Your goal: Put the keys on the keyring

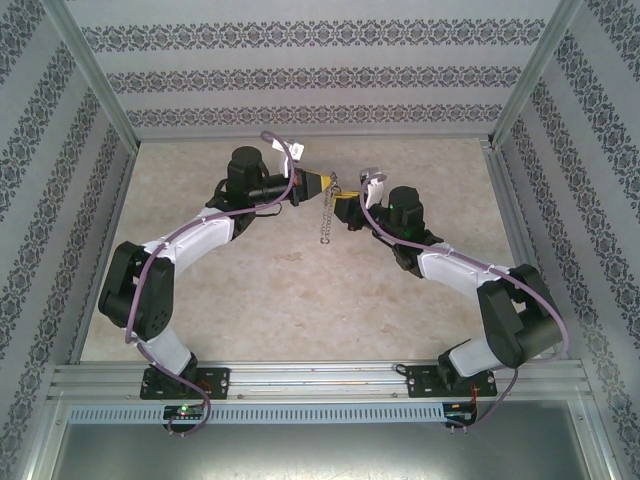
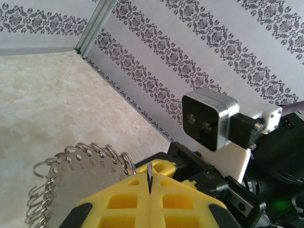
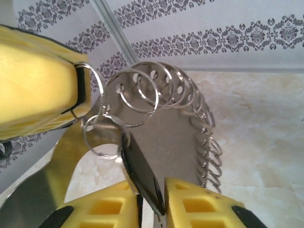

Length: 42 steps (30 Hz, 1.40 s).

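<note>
The keyring (image 3: pixel 176 127) is a flat grey metal plate with numbered holes and several small silvery split rings along its rim. It hangs above the table between both grippers (image 1: pixel 326 215). My left gripper (image 2: pixel 149 183) is shut on a thin metal ring at the keyring's edge (image 2: pixel 76 178); in the top view it (image 1: pixel 318 184) is just left of the ring. My right gripper (image 3: pixel 152 190) is closing on a key (image 3: pixel 141 171) with a black oblong head, whose upper end meets one small ring (image 3: pixel 101 136). The left gripper's yellow finger (image 3: pixel 33 95) shows at upper left.
The marble-look table (image 1: pixel 300 310) is boxed in by patterned walls (image 1: pixel 320 75) and a metal frame. The right arm's wrist camera (image 2: pixel 209 118) sits close in front of the left gripper. Both arms meet at the table's far middle.
</note>
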Each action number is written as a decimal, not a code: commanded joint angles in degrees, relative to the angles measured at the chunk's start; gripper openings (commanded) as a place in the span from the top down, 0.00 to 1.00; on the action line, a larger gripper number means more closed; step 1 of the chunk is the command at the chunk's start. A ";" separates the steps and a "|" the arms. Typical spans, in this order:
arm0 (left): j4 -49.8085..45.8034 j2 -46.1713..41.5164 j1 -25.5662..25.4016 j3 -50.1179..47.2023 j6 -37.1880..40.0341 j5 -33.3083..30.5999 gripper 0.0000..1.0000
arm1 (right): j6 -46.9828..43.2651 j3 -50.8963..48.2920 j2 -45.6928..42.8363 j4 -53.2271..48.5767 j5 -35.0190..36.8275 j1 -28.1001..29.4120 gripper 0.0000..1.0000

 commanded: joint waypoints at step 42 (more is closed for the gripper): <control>9.77 -3.64 -0.51 -2.88 -1.85 -1.05 1.00 | -1.34 5.07 2.19 -1.64 -11.88 1.52 1.00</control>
